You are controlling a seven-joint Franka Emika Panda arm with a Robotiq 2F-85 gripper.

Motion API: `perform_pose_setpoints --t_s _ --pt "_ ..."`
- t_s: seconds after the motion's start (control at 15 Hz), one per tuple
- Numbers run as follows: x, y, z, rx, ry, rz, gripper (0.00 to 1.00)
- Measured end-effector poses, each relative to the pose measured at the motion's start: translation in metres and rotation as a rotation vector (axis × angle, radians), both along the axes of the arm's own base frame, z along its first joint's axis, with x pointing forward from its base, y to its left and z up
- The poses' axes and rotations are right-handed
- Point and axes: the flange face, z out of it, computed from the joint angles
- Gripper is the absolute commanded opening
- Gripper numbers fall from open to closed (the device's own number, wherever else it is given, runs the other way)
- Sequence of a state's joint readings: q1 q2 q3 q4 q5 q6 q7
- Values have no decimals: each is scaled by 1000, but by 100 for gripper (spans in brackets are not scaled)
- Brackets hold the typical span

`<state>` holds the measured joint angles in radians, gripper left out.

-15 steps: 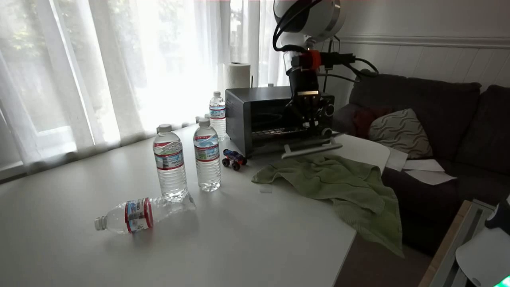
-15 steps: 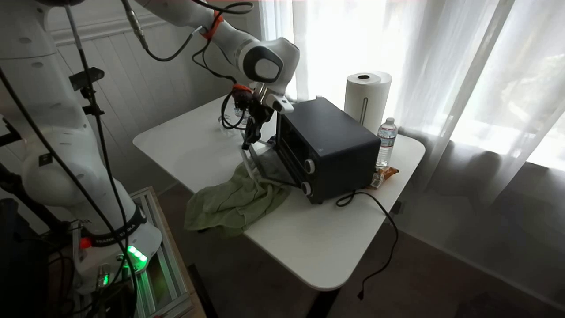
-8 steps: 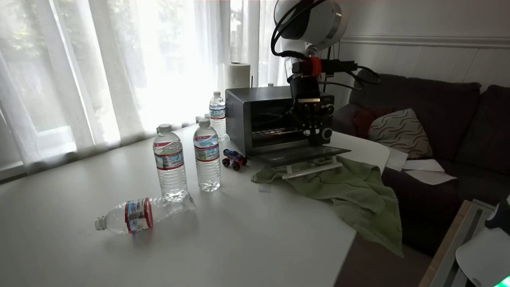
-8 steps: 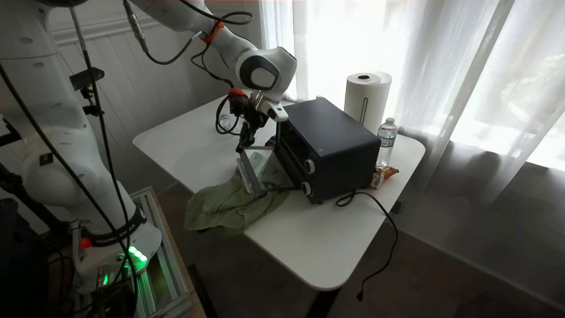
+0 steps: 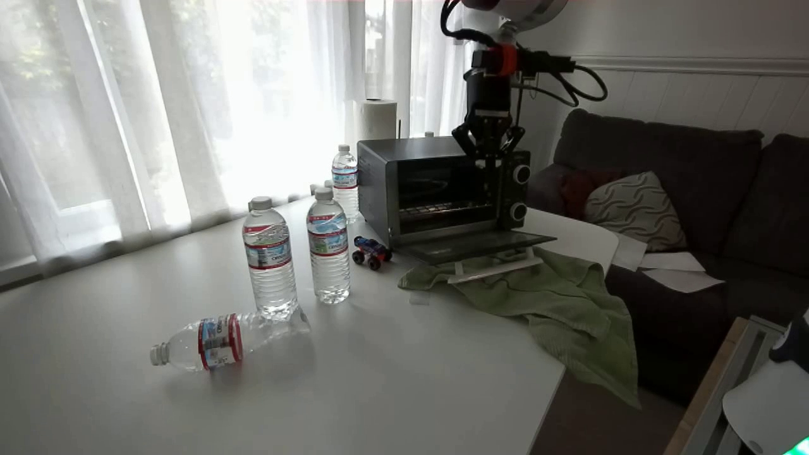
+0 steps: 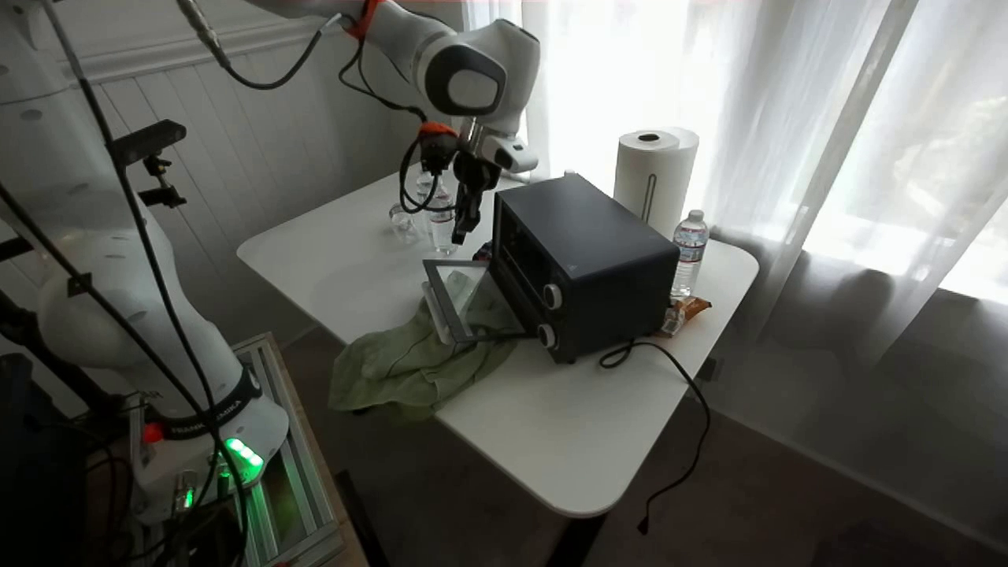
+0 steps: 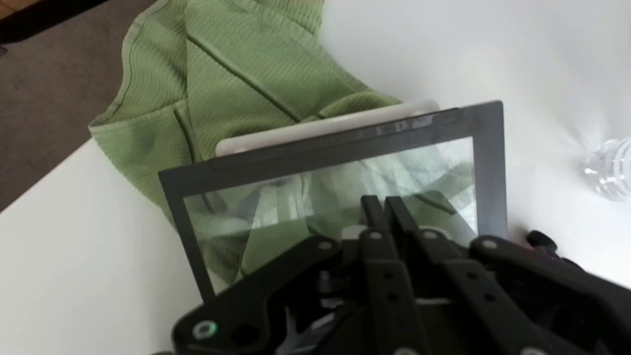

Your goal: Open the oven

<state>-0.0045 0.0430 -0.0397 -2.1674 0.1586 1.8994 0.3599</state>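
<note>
While the table (image 6: pixel 551 425) carries the oven (image 6: pixel 591 244), in an exterior view the towel (image 5: pixel 562 300) lies at its five o'clock, partly under the lowered door (image 5: pixel 474 246). Near twelve o'clock above this door hangs the gripper (image 6: pixel 459 237), its fingers (image 7: pixel 371 212) almost together and holding nothing.

Blown-out daylight through sheer curtains (image 5: pixel 202 101), dim floor (image 6: pixel 772 488), reflections across glass oven door (image 7: pixel 315 197)

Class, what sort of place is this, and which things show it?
Probably a living room in a home: a dark sofa with a patterned cushion on it, and sheer curtains glowing with daylight.
</note>
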Motion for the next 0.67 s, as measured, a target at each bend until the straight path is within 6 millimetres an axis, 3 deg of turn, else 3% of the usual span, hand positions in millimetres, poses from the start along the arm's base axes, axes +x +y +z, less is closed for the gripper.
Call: perform_pose_setpoints --t_s 0.53,0.67 --pt "29 -8 81 -161 -358 99 95" --pt "33 -9 93 -167 -424 110 100"
